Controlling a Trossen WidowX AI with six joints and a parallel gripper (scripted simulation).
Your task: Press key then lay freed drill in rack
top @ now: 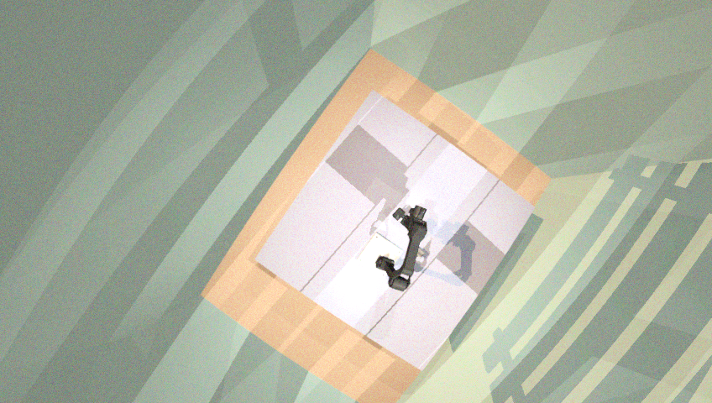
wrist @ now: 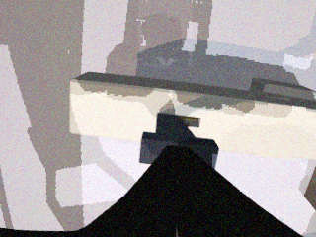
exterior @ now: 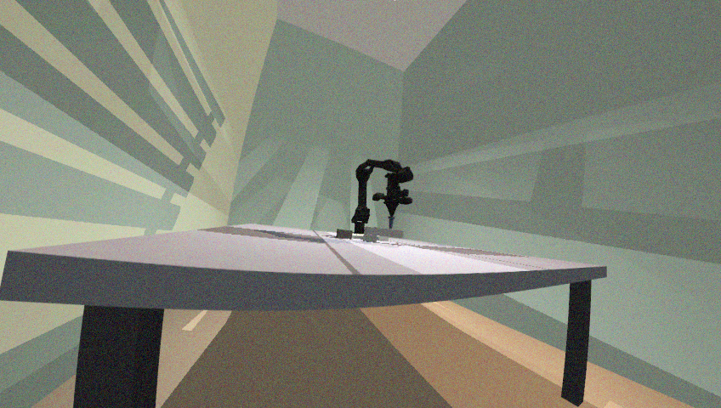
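Note:
My gripper (wrist: pixel 175 156) (exterior: pixel 391 213) is shut with nothing between the fingers and points straight down. In the wrist view its tip is right over a small dark blue block, the key (wrist: pixel 164 134), which sits on the front face of a cream fixture block (wrist: pixel 113 115) with a dark top edge (wrist: pixel 197 86). I cannot tell whether the tip touches the key. From the side, a small bluish piece (exterior: pixel 390 222) stands just under the fingertips. I cannot make out the drill or the rack clearly. From above, the arm (top: pixel 410 244) stands near the middle of the table.
The white table (top: pixel 319 219) (exterior: pixel 202 252) stands on an orange floor patch (top: pixel 280 319). Low grey blocks (exterior: pixel 343 233) (exterior: pixel 371 236) lie by the arm's base (exterior: pixel 359 226). Shifting light and shadow bands cross the table and walls.

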